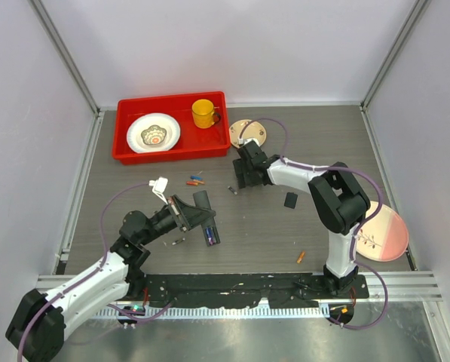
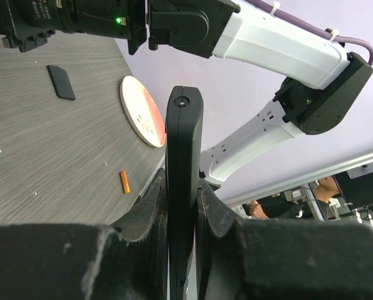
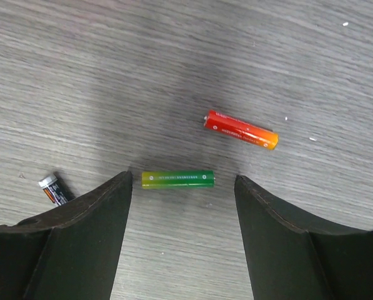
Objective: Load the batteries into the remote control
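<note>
My left gripper (image 1: 197, 214) is shut on the black remote control (image 1: 209, 232) and holds it flat above the table. In the left wrist view the remote (image 2: 184, 144) is clamped between the fingers of that gripper (image 2: 183, 187). My right gripper (image 1: 241, 179) is open and low over the table. Its wrist view shows a green battery (image 3: 177, 179) lying between the fingers of the right gripper (image 3: 183, 181), untouched. A red-orange battery (image 3: 240, 130) lies just beyond it, and a black-and-silver cell (image 3: 55, 189) lies at the left. The small black back cover (image 1: 290, 200) lies on the table.
Several loose batteries (image 1: 195, 180) lie left of the right gripper. An orange battery (image 1: 301, 257) lies near the front. A red tray (image 1: 127, 139) at the back holds a white dish (image 1: 154, 133) and a yellow mug (image 1: 204, 113). There is a wooden disc (image 1: 251, 134) and a pink plate (image 1: 387, 234).
</note>
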`<state>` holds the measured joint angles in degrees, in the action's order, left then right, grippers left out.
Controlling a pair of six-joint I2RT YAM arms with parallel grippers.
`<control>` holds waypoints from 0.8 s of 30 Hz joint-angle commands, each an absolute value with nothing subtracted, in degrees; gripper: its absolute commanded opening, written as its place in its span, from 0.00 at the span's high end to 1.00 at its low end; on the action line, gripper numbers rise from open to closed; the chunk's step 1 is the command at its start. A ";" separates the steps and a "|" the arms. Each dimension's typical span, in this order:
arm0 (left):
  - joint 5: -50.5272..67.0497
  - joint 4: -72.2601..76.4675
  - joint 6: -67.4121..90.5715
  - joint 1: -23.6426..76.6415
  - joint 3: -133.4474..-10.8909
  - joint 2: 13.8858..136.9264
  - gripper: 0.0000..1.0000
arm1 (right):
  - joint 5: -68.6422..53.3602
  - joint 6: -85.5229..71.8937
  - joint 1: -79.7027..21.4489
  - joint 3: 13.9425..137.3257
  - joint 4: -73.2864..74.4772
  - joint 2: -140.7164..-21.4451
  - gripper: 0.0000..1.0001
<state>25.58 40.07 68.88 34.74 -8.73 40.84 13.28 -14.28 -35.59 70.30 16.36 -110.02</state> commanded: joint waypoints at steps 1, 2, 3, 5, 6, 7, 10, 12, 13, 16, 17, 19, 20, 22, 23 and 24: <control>26.37 43.16 69.43 34.37 -8.35 39.29 1.00 | 12.05 -14.76 -34.72 72.07 15.03 -111.53 0.28; 26.19 43.07 69.35 34.37 -8.26 39.29 1.00 | 11.61 -14.94 -34.37 71.90 14.94 -111.62 0.29; 26.10 42.63 69.35 34.37 -8.26 39.03 1.00 | 11.43 -15.12 -34.10 71.72 14.94 -111.62 0.29; 25.75 42.54 69.17 34.37 -8.09 38.67 1.00 | 10.99 -15.12 -34.02 71.37 14.85 -111.45 0.31; 25.66 42.37 69.08 34.37 -8.09 38.58 1.00 | 10.90 -15.12 -33.93 71.11 14.77 -111.36 0.32; 25.58 42.45 69.08 34.37 -8.09 38.76 1.00 | 10.90 -15.12 -33.84 71.02 14.77 -111.44 0.33; 25.66 42.80 69.08 34.37 -8.17 39.28 1.00 | 10.20 -14.85 -33.58 70.49 14.33 -111.44 0.36; 25.84 43.24 69.08 34.37 -8.17 39.55 1.00 | 9.76 -14.85 -33.57 70.31 14.33 -111.53 0.38; 25.84 43.33 69.08 34.37 -8.17 39.64 1.00 | 9.76 -14.77 -33.49 70.23 14.33 -111.62 0.40; 25.84 43.77 69.08 34.37 -8.09 39.73 1.00 | 9.23 -14.76 -33.31 69.61 14.50 -111.97 0.49; 25.84 43.60 69.08 34.37 -8.09 39.64 1.00 | 9.14 -14.85 -33.31 69.35 14.50 -111.89 0.50; 25.75 43.51 69.08 34.37 -8.09 39.46 1.00 | 8.97 -14.94 -33.31 68.65 14.33 -111.53 0.57; 25.75 43.51 69.08 34.37 -8.00 39.46 1.00 | 8.96 -15.38 -33.22 68.38 14.24 -111.36 0.58; 25.66 43.51 69.08 34.37 -8.00 39.46 1.00 | 9.05 -15.73 -33.40 67.77 14.06 -110.57 0.64; 25.66 43.51 69.08 34.37 -8.00 39.46 1.00 | 8.97 -15.99 -33.31 67.50 13.98 -110.22 0.66; 25.66 43.51 69.08 34.37 -8.00 39.46 1.00 | 8.96 -16.69 -33.31 66.89 13.89 -109.87 0.69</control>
